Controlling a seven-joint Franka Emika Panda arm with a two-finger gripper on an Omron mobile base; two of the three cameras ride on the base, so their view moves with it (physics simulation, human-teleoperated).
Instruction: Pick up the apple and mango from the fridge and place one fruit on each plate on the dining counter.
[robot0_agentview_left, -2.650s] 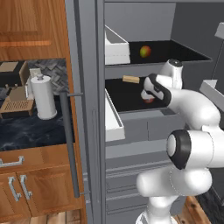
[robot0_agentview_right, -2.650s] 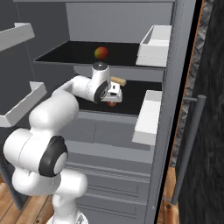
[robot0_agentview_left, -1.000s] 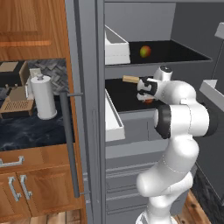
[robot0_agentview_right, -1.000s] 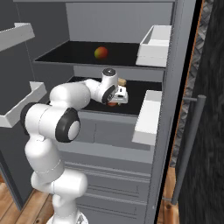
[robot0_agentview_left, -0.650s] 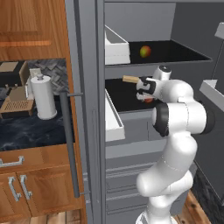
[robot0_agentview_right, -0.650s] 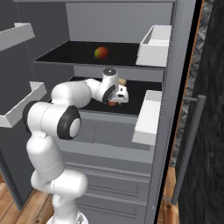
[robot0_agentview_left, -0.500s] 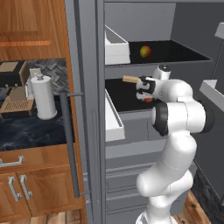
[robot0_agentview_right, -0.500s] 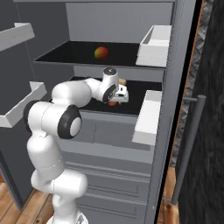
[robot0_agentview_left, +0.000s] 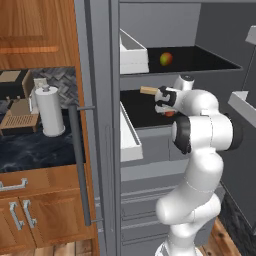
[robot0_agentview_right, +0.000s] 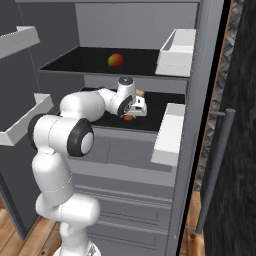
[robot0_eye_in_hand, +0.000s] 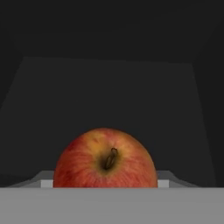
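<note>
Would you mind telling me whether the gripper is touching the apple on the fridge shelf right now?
Cannot tell. In the hand view the apple sits right at the gripper, but the fingertips are hidden; in the base views the hand covers most of the apple.

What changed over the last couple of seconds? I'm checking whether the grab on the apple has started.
The arm pushed deeper into the fridge along the lower shelf, bringing the gripper onto the apple; its jaws now flank the fruit, though a firm grip cannot be confirmed. The mango on the upper shelf, the white bins and the base stayed put.
</note>
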